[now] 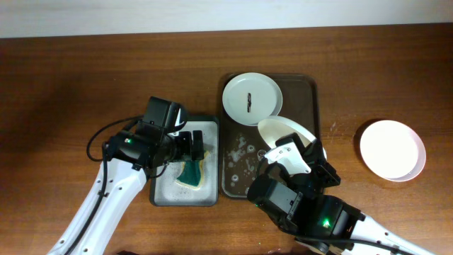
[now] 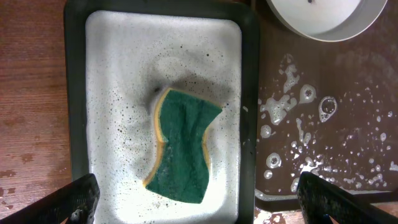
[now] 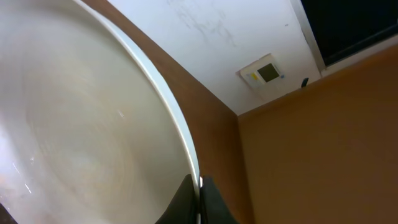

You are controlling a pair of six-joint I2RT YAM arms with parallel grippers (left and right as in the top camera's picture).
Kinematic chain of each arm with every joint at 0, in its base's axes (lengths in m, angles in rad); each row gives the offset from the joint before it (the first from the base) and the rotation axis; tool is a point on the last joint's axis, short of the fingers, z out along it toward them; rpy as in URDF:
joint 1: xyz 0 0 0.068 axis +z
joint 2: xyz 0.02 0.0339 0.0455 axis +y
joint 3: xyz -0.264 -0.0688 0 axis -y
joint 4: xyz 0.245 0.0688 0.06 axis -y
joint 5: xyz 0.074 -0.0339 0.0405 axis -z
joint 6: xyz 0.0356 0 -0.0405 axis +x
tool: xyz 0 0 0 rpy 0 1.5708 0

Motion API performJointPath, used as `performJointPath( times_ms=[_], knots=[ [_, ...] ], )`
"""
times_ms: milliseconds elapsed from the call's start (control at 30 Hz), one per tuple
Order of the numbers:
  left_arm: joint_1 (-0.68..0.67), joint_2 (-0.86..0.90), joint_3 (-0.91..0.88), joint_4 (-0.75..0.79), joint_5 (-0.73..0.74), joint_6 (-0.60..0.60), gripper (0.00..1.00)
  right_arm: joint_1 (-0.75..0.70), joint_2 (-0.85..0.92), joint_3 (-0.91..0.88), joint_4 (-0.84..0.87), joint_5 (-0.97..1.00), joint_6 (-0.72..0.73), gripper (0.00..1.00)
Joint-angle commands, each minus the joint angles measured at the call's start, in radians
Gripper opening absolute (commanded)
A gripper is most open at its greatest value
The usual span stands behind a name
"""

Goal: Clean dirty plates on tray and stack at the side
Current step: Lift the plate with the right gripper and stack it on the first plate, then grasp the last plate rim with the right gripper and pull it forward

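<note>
left gripper [image 1: 192, 150] spread apart above green sponge [image 2: 182, 146] in foamy tray [image 2: 74, 93], right gripper [image 3: 200, 198] clamped on rim of tilted plate [image 3: 74, 124], overhead shows dirty plate [image 1: 252, 98] on brown tray [image 1: 311, 106], clean plate [image 1: 392, 149] aside

The left arm [image 1: 99, 202] is a long white link ending in black joint housings, one showing a small green light [image 1: 129, 140], with a thin black cable [image 1: 94, 142] looping beside it. The right arm [image 1: 297, 205] is bulkier black casing, also green-lit, with white covers near the right tool [image 1: 289, 147]. The left tool [image 1: 192, 149] has matte black fingers [image 2: 74, 199].
</note>
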Motion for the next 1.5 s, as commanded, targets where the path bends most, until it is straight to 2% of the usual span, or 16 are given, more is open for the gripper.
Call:
performJointPath(
  times_ms=[0, 100, 300, 367, 467, 567, 600, 667, 700, 767, 900, 967, 1067, 1267, 1400, 1467],
  knots=[
    [0.006, -0.013, -0.003, -0.002, 0.010, 0.001, 1.00, -0.017, -0.011, 0.024, 0.003, 0.016, 0.145, 0.04],
    [0.006, -0.013, -0.003, -0.002, 0.010, 0.001, 1.00, -0.217, 0.007, 0.019, 0.003, -0.375, 0.345, 0.04],
    [0.006, -0.013, -0.003, -0.002, 0.010, 0.001, 1.00, -1.041, 0.029, 0.044, 0.036, -1.312, 0.211, 0.04],
    [0.006, -0.013, -0.003, -0.002, 0.010, 0.001, 1.00, -1.417, 0.053, 0.043, 0.074, -1.392, 0.217, 0.04],
    [0.006, -0.013, -0.003, -0.002, 0.010, 0.001, 1.00, -1.741, 0.164, 0.043, 0.158, -1.384, 0.328, 0.04],
    [0.006, -0.013, -0.003, -0.002, 0.010, 0.001, 1.00, -1.901, 0.356, 0.043, 0.231, -1.377, 0.356, 0.04],
    [0.006, -0.013, -0.003, -0.002, 0.010, 0.001, 1.00, -1.909, 0.414, 0.043, 0.243, -1.378, 0.356, 0.04],
    [0.006, -0.013, -0.003, -0.002, 0.010, 0.001, 1.00, -1.909, 0.454, 0.045, 0.260, -1.411, 0.344, 0.40],
    [0.006, -0.013, -0.003, -0.002, 0.010, 0.001, 1.00, -1.902, 0.446, 0.070, 0.269, -1.565, 0.291, 0.49],
    [0.006, -0.013, -0.003, -0.002, 0.010, 0.001, 1.00, -1.797, 0.403, 0.177, 0.214, -1.722, 0.206, 0.51],
    [0.006, -0.013, -0.003, -0.002, 0.010, 0.001, 1.00, -1.300, 0.333, 0.227, 0.195, -1.698, 0.119, 0.53],
    [0.006, -0.013, -0.003, -0.002, 0.010, 0.001, 1.00, -0.982, 0.416, 0.227, 0.268, -1.421, 0.119, 0.53],
    [0.006, -0.013, -0.003, -0.002, 0.010, 0.001, 1.00, -0.807, 0.608, 0.227, 0.476, -1.180, 0.114, 0.57],
    [0.006, -0.013, -0.003, -0.002, 0.010, 0.001, 1.00, -0.804, 0.972, 0.227, 0.990, -1.246, 0.015, 0.49],
    [0.006, -0.013, -0.003, -0.002, 0.010, 0.001, 1.00, -0.803, 0.998, 0.227, 0.958, -1.249, 0.049, 0.06],
    [0.006, -0.013, -0.003, -0.002, 0.010, 0.001, 1.00, -0.804, 0.940, 0.227, 0.815, -1.249, 0.069, 0.04]
  ],
)
